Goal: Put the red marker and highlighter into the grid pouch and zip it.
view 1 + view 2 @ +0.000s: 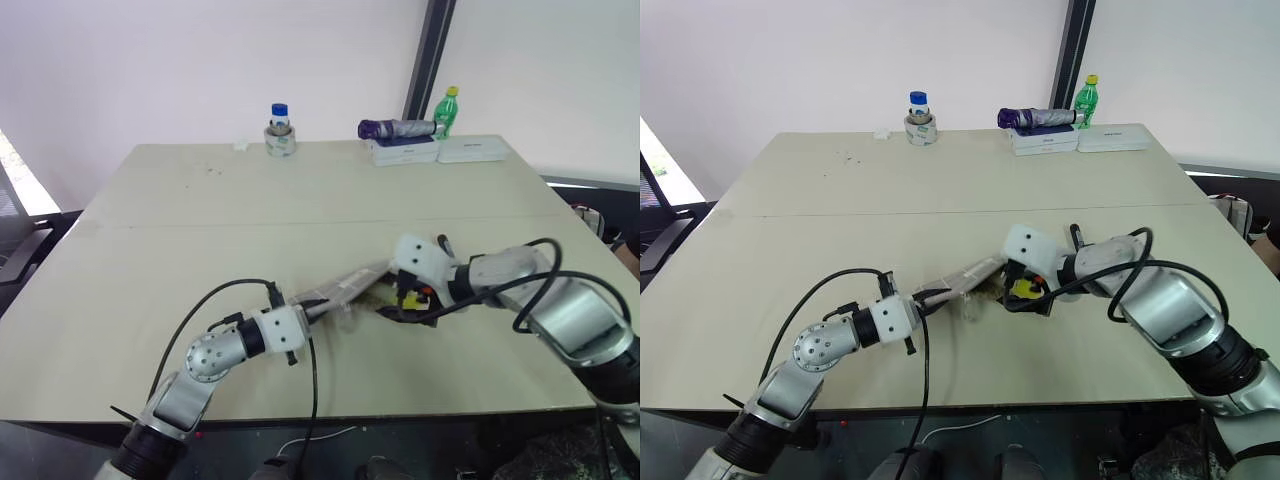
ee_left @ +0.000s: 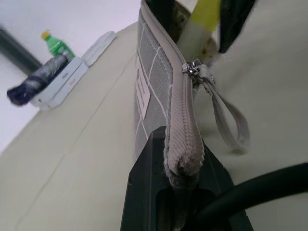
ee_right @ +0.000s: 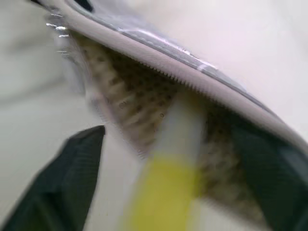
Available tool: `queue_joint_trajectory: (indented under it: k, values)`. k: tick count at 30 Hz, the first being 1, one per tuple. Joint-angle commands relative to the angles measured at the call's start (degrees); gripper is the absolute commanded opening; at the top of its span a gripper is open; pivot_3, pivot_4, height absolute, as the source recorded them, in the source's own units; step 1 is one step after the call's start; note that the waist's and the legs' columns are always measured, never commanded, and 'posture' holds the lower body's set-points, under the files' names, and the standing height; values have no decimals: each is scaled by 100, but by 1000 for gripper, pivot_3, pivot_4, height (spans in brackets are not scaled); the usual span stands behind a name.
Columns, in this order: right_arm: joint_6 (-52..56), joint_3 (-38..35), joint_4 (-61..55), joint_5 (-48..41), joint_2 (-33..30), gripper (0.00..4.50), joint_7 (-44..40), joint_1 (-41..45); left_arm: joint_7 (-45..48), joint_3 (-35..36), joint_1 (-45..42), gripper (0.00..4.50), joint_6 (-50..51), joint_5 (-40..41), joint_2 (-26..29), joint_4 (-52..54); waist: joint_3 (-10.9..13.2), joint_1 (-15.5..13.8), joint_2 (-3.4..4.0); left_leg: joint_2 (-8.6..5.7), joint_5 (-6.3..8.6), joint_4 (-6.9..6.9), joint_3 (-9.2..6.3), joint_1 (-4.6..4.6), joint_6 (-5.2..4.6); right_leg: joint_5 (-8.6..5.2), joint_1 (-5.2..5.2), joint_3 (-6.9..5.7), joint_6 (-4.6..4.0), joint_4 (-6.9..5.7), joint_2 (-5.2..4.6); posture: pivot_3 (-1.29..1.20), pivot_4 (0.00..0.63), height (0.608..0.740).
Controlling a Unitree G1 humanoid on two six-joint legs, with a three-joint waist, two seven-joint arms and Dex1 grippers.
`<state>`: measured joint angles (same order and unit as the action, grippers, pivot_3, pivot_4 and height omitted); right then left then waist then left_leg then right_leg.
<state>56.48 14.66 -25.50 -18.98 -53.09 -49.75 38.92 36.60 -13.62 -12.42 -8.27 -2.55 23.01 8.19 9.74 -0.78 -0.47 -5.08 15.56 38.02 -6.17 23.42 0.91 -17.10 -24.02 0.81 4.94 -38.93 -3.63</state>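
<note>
You are at the insertion step: the highlighter [image 3: 166, 183] sits half inside the open mouth of the pouch [image 2: 154, 91], pale body in among the patterned lining, yellow cap end poking out toward your right gripper [image 1: 1025, 292].

In the right wrist view that gripper's 2 black fingers [image 3: 62, 178] stand wide apart on either side of the highlighter, clear of it, so read it as released and open. Your left gripper [image 2: 175, 192] is clamped on the zipper-edge corner of the pouch, holding it up on edge off the table [image 1: 200, 230], with the zipper pull [image 2: 191, 69] and its strap [image 2: 231, 125] partway along the teeth.

The red marker cannot be made out in any of these views; it may be inside the pouch already, but you cannot tell from here.

Next, judge it this way: nudge the highlighter's cap end fully past the zipper teeth, because anything sticking out will block the slider. Keep the left grip firm so the mouth stays open while you push. Confirm where the marker is before zipping. Then bring the right fingers to the pull and draw it along the edge against the left hold.
</note>
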Motion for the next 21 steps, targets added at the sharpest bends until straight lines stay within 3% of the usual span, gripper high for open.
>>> queue_joint_trajectory:
  k: [1, 9, 15, 21]
  values:
    - [-266, -732, -10, -211, -153, 4126, -197, 195, -29, 262, 75, 0, 659, 612, -168, 407, 0, 2, 0, 0, 0, 0, 0, 0, 0, 0, 0, 0, 0, 0, 0, 0, 150, 740]
    - [-606, -1219, 343, -161, -416, 4126, -331, -26, -101, 566, 114, 0, 1790, 1587, -530, 840, 0, -2, 0, 0, 0, 0, 0, -1, 0, 0, 2, 0, 0, 0, 0, 0, 150, 740]
    - [-584, -1242, 1048, 187, -374, 4126, 86, -356, -501, 629, 2, 0, 1573, 1130, -504, 604, 0, -7, -1, 0, 0, 1, 1, -1, 1, 0, 3, 0, 0, 0, 0, 0, 150, 740]
    - [-371, -1339, 2555, 623, 392, 4126, 1192, -194, -950, 655, -134, 0, 1236, 693, -530, 374, -2, 7, -2, 0, -2, 2, 2, -6, 4, 1, 7, 1, -1, -4, 1, 0, 150, 740]
